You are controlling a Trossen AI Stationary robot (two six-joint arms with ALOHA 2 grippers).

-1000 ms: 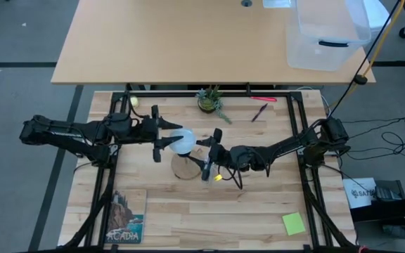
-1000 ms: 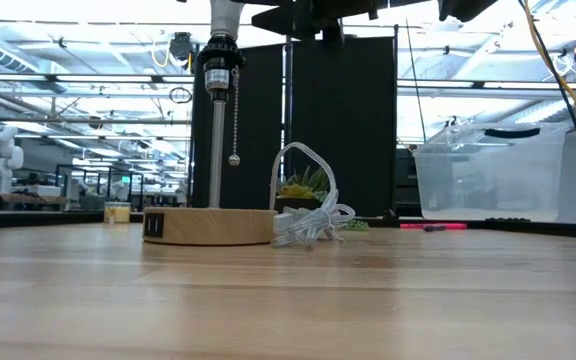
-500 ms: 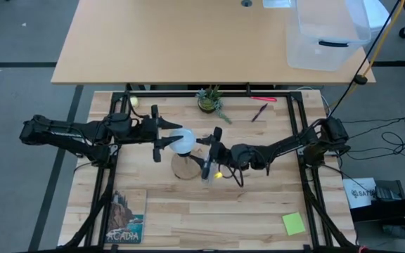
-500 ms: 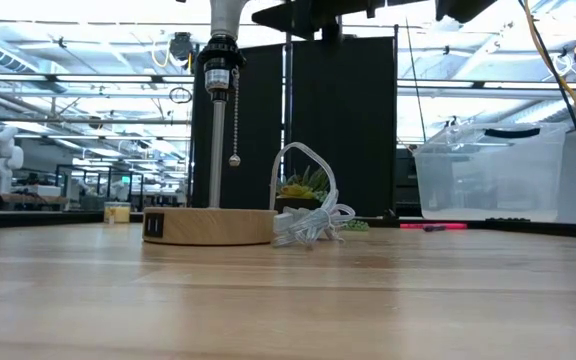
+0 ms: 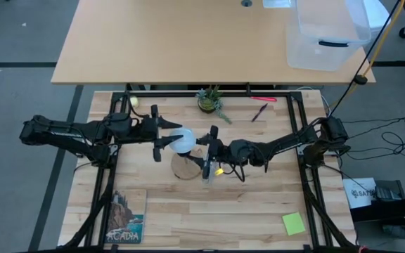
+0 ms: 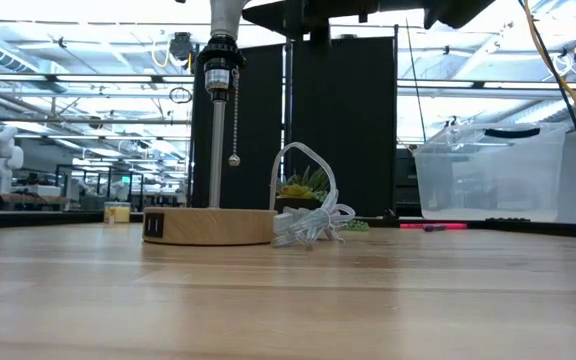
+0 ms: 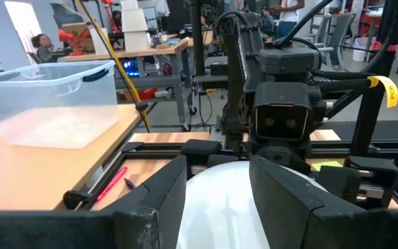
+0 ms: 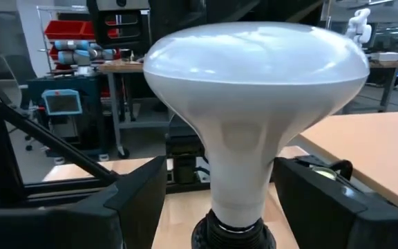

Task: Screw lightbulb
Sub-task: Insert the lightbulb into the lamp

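Wooden slat table, workshop behind, lightbulb in socket.

Lightbulb upright, base in black socket — right gripper fingers flanking its neck, apart.

Both arms reach inward and meet over the table's middle.
The left gripper and right gripper face each other with fingers spread, apparently gripping nothing; left wrist higher.
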